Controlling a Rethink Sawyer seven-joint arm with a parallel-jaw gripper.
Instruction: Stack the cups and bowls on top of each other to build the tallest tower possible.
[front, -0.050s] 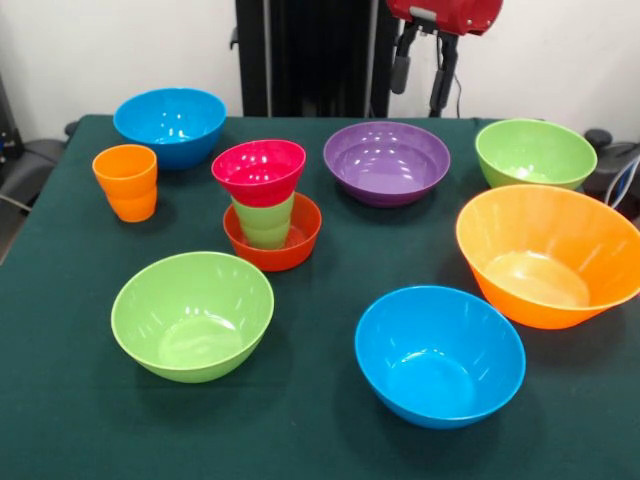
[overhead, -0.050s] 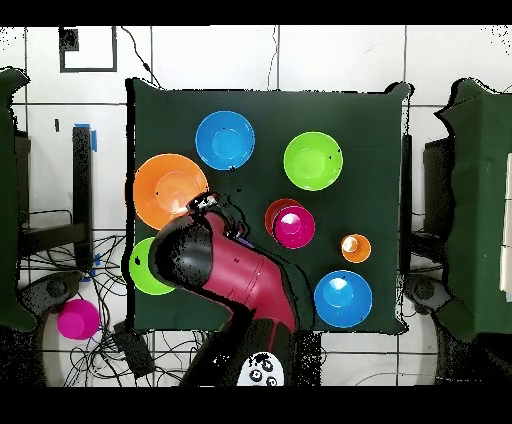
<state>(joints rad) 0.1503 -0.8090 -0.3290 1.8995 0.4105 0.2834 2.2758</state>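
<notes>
Tower (front, -0.050s: 264, 205) started mid-worktop (front, -0.050s: 60, 400): small red-orange bowl, light green cup in it, pink bowl on top; end effector (front, -0.050s: 421, 72) hangs raised at the far side, spread and holding nothing, so next likely picks a wider bowl, maybe purple bowl (front, -0.050s: 386, 161).

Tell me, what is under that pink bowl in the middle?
The pink bowl sits on a light green cup, which stands inside a small red-orange bowl. The cup's base is hidden by that bowl's rim.
</notes>
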